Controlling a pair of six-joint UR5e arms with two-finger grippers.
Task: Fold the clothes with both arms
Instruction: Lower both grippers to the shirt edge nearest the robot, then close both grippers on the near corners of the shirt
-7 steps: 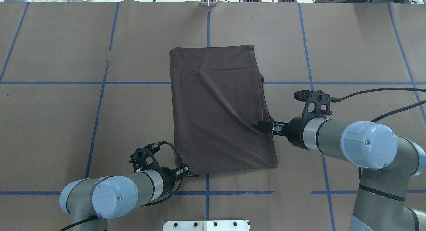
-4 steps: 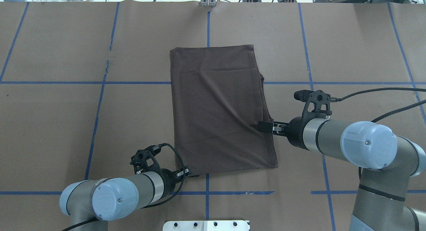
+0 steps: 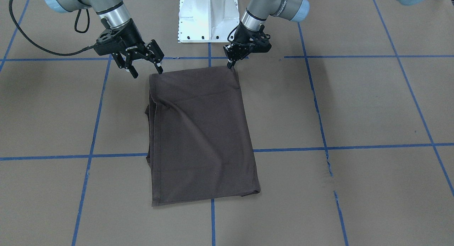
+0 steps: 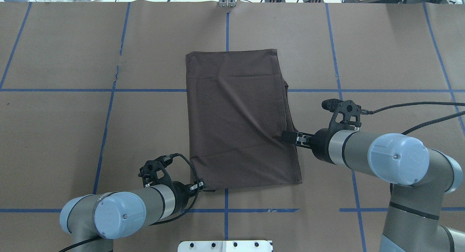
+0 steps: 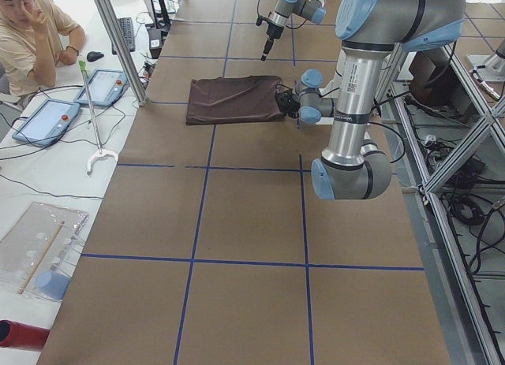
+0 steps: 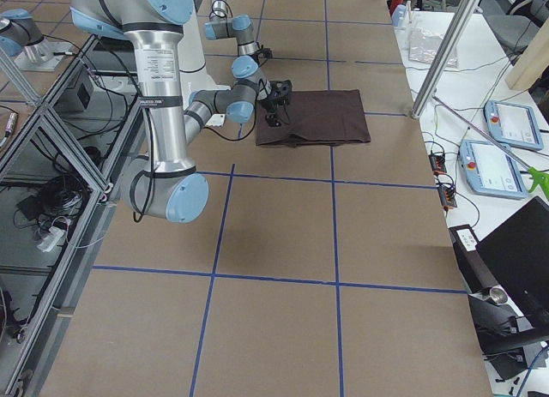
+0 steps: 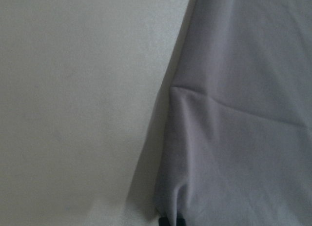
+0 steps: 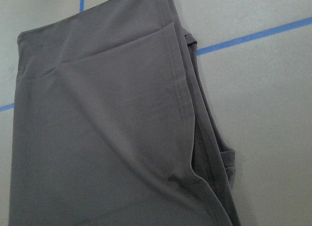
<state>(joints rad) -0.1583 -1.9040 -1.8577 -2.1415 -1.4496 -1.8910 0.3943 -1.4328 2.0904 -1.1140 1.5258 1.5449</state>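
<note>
One dark brown T-shirt [image 4: 236, 117] lies flat near the centre of the table [image 4: 54, 135], folded into a long rectangle w/ a few soft creases. I count two arms and two pincers. Directions take 12 o'clock as away from the robot.

The left arm [image 4: 120, 212] comes in low from approx. 7 o'clock, its forearm almost level w/ the table. The left pincer [image 3: 231, 64] is pressed together on the shirt's corner at 7 o'clock; in the left wrist view the cloth puckers toward the black tips.

The right arm [image 4: 363, 154] comes in from approx. 4 o'clock, wrist bent so the tool points down. The right pincer [image 3: 147, 71] has its fingers spread, holds nothing, and hangs above the shirt's 4 o'clock edge, apart from the cloth. On that edge, lower layers of the shirt stick out a little from under the top layer.
</note>
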